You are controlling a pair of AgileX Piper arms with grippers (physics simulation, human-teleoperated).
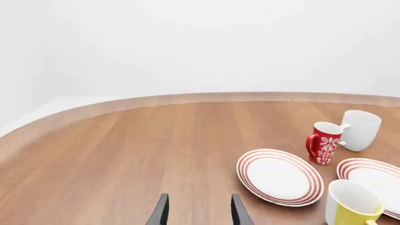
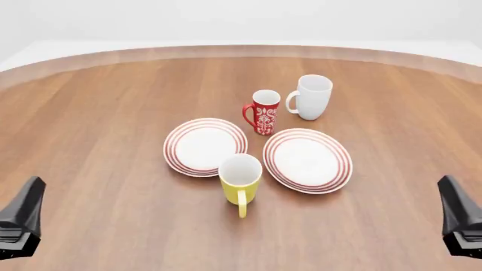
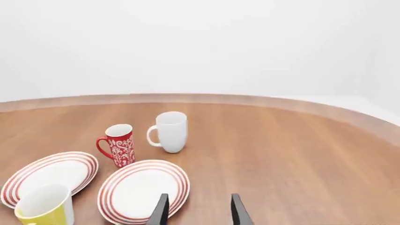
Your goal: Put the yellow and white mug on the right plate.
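The yellow and white mug (image 2: 240,178) stands upright on the table, just in front of the gap between the two plates, with its handle pointing towards the near edge. It also shows in the left wrist view (image 1: 351,206) and the right wrist view (image 3: 45,208). Just right of the mug and a little farther back, the right plate (image 2: 307,160) lies bare, a white plate with red rings. My left gripper (image 1: 199,208) is open and holds nothing, low at the near left. My right gripper (image 3: 196,208) is open too, at the near right, its fingers pointing past that plate (image 3: 142,190).
A matching left plate (image 2: 205,147) lies beside the right one. Behind the plates stand a red patterned mug (image 2: 263,112) and a taller white mug (image 2: 311,97). The wooden table's curved far edge (image 2: 241,51) runs across the back.
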